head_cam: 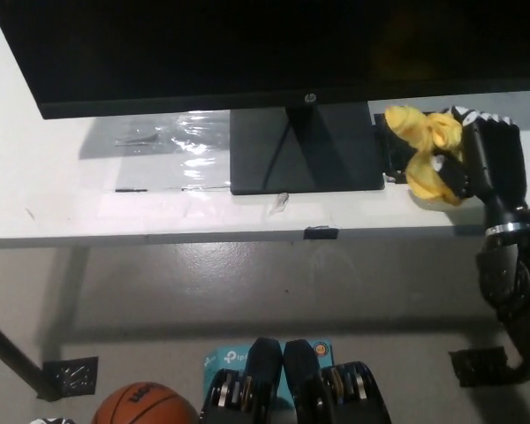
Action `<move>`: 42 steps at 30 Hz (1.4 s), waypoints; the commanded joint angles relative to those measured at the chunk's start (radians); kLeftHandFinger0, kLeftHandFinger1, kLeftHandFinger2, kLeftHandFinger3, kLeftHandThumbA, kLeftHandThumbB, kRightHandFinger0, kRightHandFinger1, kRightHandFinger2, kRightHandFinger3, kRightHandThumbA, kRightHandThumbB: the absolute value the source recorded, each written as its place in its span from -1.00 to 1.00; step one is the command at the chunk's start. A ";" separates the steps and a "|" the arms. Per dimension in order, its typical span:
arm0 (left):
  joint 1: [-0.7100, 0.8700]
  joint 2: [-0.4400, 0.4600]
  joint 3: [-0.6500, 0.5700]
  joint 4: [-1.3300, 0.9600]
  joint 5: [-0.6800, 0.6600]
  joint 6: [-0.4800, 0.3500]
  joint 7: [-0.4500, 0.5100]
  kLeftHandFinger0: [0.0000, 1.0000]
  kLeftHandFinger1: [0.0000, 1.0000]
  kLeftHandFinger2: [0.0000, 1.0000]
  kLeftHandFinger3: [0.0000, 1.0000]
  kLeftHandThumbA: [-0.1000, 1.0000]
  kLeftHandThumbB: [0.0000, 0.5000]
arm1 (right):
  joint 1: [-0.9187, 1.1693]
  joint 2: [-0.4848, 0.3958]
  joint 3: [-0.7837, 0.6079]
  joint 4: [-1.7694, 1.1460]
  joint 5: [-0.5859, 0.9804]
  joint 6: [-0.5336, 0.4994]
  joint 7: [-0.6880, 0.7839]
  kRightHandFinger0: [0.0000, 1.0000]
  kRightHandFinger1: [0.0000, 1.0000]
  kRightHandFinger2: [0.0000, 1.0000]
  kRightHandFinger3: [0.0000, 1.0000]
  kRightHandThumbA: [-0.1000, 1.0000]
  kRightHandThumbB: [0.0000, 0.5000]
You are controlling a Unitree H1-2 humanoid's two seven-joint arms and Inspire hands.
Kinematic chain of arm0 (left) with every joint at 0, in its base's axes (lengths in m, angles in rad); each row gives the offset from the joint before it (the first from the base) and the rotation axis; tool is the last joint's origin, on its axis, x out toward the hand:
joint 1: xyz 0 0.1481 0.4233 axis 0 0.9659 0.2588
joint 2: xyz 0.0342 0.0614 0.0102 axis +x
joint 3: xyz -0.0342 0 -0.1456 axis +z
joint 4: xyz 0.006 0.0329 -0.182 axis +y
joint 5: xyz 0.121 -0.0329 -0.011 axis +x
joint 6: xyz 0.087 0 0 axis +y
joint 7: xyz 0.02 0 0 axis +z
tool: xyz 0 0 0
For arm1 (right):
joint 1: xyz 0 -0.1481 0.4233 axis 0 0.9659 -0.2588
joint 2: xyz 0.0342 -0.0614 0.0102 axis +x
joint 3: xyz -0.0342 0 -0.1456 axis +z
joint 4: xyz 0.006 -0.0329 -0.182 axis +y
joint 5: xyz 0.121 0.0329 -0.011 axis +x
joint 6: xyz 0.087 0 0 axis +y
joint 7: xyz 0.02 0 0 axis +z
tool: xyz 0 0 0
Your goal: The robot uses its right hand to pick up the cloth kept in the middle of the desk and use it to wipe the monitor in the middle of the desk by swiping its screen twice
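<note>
Your right hand [481, 163] sits over the desk [53, 199] at the right, fingers closed around the yellow cloth [421, 159], which bunches out toward the hand's left side. The cloth hangs just beside the monitor base [305, 150], right of it, below the screen's lower edge. The monitor [247, 49] lies up and left of the hand; a small "hp" logo [307, 98] reads on its bottom bezel. Lower down, left of the hand, a teal box [225, 360] shows part of a "tp-link" mark. A basketball [141, 405] lies farther left on the floor. The left hand is barely in view at the bottom left edge.
</note>
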 commanded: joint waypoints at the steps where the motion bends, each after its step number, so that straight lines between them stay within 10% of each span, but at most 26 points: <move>1: -0.002 0.029 0.017 -0.024 -0.004 -0.013 0.013 0.53 0.44 -0.85 -0.94 0.58 1.00 | -0.101 -0.024 0.018 0.141 -0.046 0.092 0.062 -1.00 -0.97 -0.28 -0.81 -1.00 -0.82; 6: -0.017 0.030 0.024 -0.023 0.000 -0.014 0.014 0.49 0.41 -0.90 -1.00 0.61 1.00 | -0.154 0.001 0.031 0.241 -0.031 0.150 0.117 -1.00 -0.89 -0.20 -0.67 -1.00 -0.78; 10: -0.019 0.027 0.031 -0.024 -0.005 -0.002 0.015 0.50 0.43 -0.89 -0.97 0.56 1.00 | -0.154 0.015 0.035 0.200 -0.003 0.203 0.235 -1.00 -1.00 -0.51 -0.01 -1.00 -0.94; 12: -0.020 0.028 0.030 -0.024 0.002 -0.005 0.019 0.51 0.41 -0.90 -0.99 0.57 1.00 | -0.151 0.019 0.028 0.172 0.026 0.229 0.321 -0.97 -0.86 -0.42 0.65 -1.00 -0.92; 13: -0.019 0.028 0.029 -0.025 0.006 -0.004 0.021 0.50 0.40 -0.91 -0.99 0.57 1.00 | -0.143 0.020 0.020 0.128 0.053 0.266 0.399 -0.85 -0.67 -0.24 1.00 -0.98 -0.90; 14: -0.020 0.029 0.028 -0.027 0.007 -0.001 0.019 0.49 0.38 -0.94 -1.00 0.57 1.00 | -0.129 0.015 0.027 0.050 0.064 0.341 0.500 -0.47 -0.15 0.42 1.00 -0.78 -0.80; 15: -0.022 0.026 0.029 -0.023 0.004 -0.001 0.019 0.48 0.37 -0.95 -1.00 0.57 1.00 | -0.123 0.007 0.051 -0.030 0.050 0.424 0.597 0.74 1.00 1.00 1.00 -0.27 -0.68; 16: -0.022 0.026 0.029 -0.023 0.004 -0.001 0.019 0.48 0.37 -0.95 -1.00 0.56 1.00 | -0.122 0.006 0.051 -0.034 0.049 0.428 0.601 0.87 1.00 1.00 1.00 -0.22 -0.66; 17: -0.018 0.024 0.033 -0.034 -0.002 0.003 0.019 0.49 0.39 -0.95 -1.00 0.56 1.00 | -0.098 -0.014 0.079 -0.180 0.056 0.534 0.739 1.00 1.00 1.00 1.00 0.14 0.06; 18: -0.017 0.022 0.033 -0.034 -0.001 0.002 0.021 0.48 0.40 -0.95 -1.00 0.57 1.00 | -0.095 -0.028 0.101 -0.233 0.051 0.568 0.803 1.00 1.00 1.00 1.00 0.23 0.30; 23: -0.016 0.021 0.032 -0.035 -0.003 0.005 0.017 0.50 0.43 -0.89 -1.00 0.60 1.00 | -0.068 -0.060 0.097 -0.359 0.043 0.579 0.942 1.00 1.00 1.00 1.00 0.49 0.94; 42: -0.019 0.018 0.041 -0.027 -0.011 -0.027 0.027 0.50 0.42 -0.93 -1.00 0.49 1.00 | 0.007 -0.067 -0.006 -0.527 -0.011 0.579 1.054 1.00 1.00 1.00 1.00 0.52 0.95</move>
